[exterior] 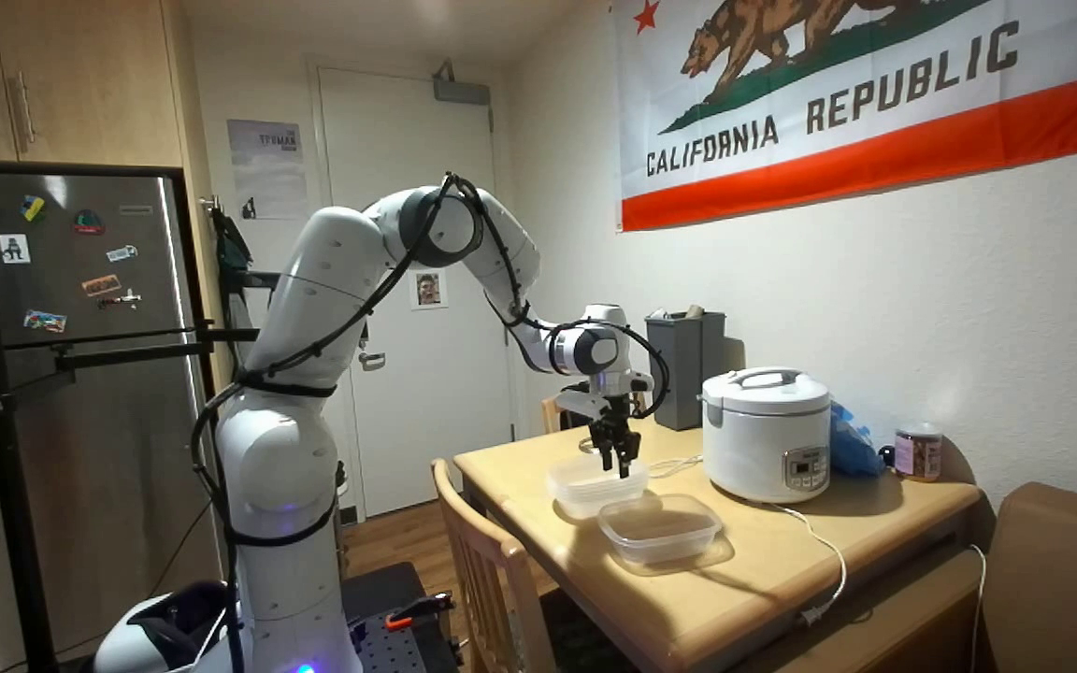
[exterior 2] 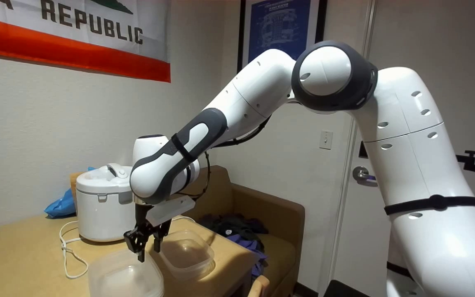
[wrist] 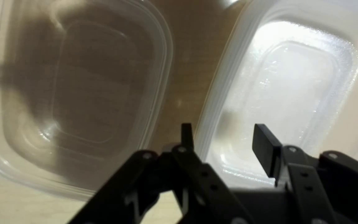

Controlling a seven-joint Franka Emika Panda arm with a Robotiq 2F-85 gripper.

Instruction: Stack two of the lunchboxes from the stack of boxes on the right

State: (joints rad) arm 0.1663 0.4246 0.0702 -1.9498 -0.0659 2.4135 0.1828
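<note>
A: Which step is running?
B: Guessing second pick. A lone lunchbox (wrist: 85, 93) is sitting on the counter (wrist: 11, 200), left half of the wrist frame; the stack of boxes (wrist: 291, 93) is filling the right half.
A: Grip?
B: Claw (wrist: 224, 140) is standing spread, holding nothing. Seen from above, one finger (wrist: 187, 137) is hanging over the gap between the two, the other over the stack's inside, so the left rim (wrist: 219, 99) is running between them. Can't tell whether either is touching.
A: Next?
B: Should be going straight down, then pinching only the top box's rim. Nested walls could be clinging, so I'd be peeling slowly and checking that just one is coming up. After that: carrying it left in the wrist frame, squaring corners, nesting it into the lone lunchbox.
A: Rice cooker (exterior: 763, 439)?
B: Sitting right of the stack in an exterior view; shouldn't be blocking.
</note>
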